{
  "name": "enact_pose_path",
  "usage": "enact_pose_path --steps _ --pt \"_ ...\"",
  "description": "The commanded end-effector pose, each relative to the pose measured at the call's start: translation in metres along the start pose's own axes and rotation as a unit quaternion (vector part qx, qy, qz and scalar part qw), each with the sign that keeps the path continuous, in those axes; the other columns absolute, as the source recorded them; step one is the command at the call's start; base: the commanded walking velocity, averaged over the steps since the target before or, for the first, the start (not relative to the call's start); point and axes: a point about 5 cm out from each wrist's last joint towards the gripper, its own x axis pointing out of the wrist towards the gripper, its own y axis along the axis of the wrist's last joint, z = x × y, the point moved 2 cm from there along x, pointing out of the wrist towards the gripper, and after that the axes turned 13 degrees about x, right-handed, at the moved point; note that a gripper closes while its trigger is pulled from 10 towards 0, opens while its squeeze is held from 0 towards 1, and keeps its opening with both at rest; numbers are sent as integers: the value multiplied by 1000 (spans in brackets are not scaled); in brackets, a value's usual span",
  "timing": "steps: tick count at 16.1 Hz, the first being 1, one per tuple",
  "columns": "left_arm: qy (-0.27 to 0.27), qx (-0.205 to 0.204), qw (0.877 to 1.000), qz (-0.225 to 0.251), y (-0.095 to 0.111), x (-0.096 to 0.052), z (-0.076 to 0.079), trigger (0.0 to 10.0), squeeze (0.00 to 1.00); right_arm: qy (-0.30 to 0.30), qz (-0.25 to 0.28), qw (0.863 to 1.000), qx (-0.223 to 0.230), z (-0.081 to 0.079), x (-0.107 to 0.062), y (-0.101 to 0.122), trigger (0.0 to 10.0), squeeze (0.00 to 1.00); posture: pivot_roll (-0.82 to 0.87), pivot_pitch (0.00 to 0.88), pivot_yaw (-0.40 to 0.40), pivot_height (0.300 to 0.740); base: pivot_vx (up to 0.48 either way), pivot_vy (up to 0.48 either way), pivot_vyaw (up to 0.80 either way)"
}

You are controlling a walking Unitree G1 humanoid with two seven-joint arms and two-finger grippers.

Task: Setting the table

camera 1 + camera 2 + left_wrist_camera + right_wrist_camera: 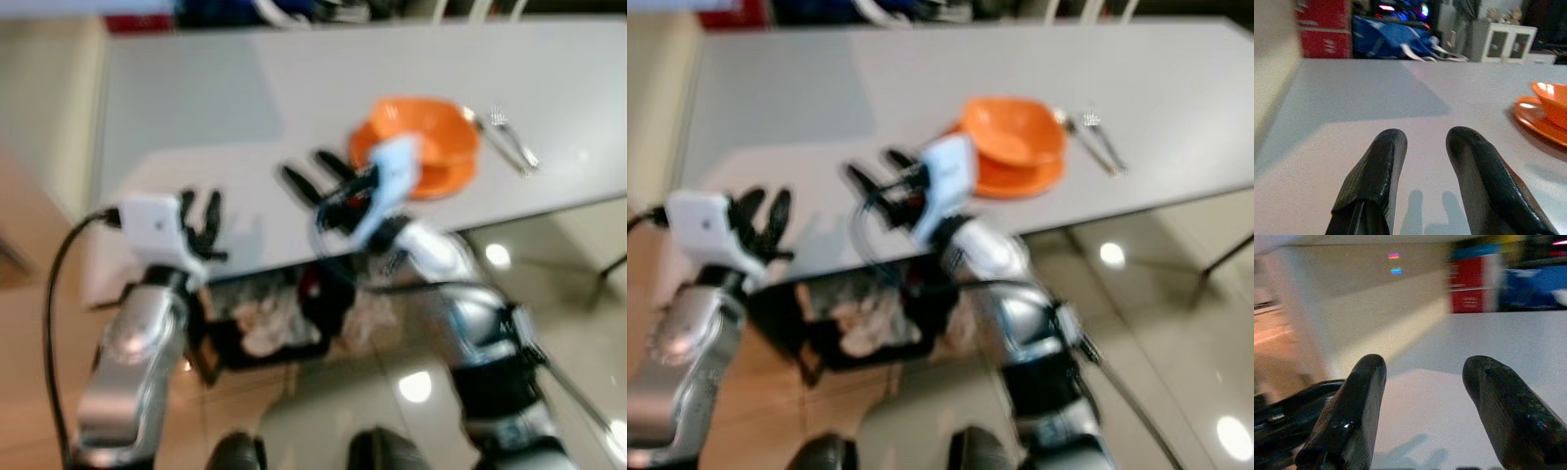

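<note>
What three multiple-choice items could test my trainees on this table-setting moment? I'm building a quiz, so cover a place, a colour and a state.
1. Where does the cutlery lie?
A. Inside the bowl
B. On the table, on the robot's right of the bowl
C. On the floor

2. What colour are the bowl and the plate under it?
A. Orange
B. Blue
C. White

3. How do the right gripper's fingers stand?
A. Shut on a fork
B. Shut on the plate
C. Open, holding nothing

Answers:
1. B: the head views show the cutlery on the grey table, beside the dishes.
2. A: both read orange in the head and left wrist views.
3. C: the right wrist view shows a wide gap with only table between the fingers.
</note>
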Motion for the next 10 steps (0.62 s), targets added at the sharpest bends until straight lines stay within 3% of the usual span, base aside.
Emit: enact_pose_path --steps 1,10 --pt "-16 -3 1000 6 2 0 8 10000 0 -11 -1 1000 -15 9 -4 3 10000 0 -50 108 -15 740 0 469 0" --pt "-7 -6 1000 24 6 2 3 10000 0 5 -38 999 -8 9 -3 -16 10000 0 -44 103 -21 740 0 468 0"
